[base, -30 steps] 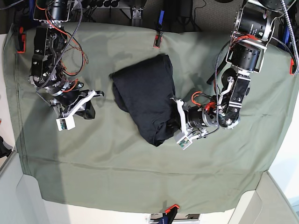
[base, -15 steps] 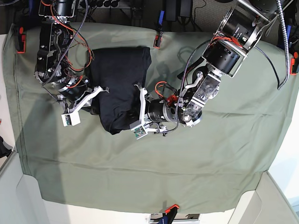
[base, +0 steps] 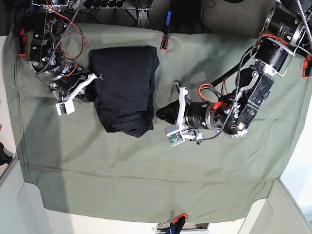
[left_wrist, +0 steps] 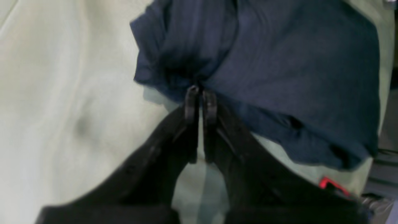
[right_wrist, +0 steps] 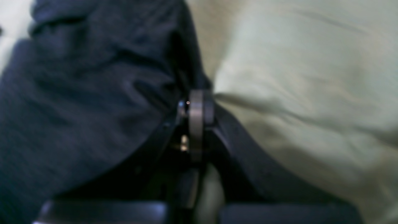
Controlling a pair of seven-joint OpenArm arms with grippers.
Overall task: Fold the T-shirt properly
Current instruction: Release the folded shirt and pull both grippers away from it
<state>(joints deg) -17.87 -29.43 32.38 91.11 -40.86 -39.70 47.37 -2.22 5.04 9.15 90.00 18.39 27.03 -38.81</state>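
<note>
The T-shirt (base: 124, 87) lies folded into a dark upright block at the upper left of the green sheet (base: 146, 180). My left gripper (base: 160, 112) comes at it from the right. In the left wrist view the left gripper (left_wrist: 200, 91) is shut, and the navy T-shirt (left_wrist: 279, 62) puckers right at its tips. My right gripper (base: 90, 95) hovers over the block's left edge. In the right wrist view the right gripper (right_wrist: 199, 99) is shut, with the T-shirt (right_wrist: 77, 93) bunched on its left and the sheet (right_wrist: 311, 93) on its right.
Red clamps pin the sheet at the back (base: 165, 43), the front (base: 178, 217), the left (base: 20, 41) and the right (base: 304, 68). Loose red and black cables hang off both arms. Pale table rims show past the sheet's front corners.
The shirt slid from the sheet's middle to the upper left and stayed there. The left arm followed it left, then drew back right to its edge. The right arm drew back to hover over its left side.
</note>
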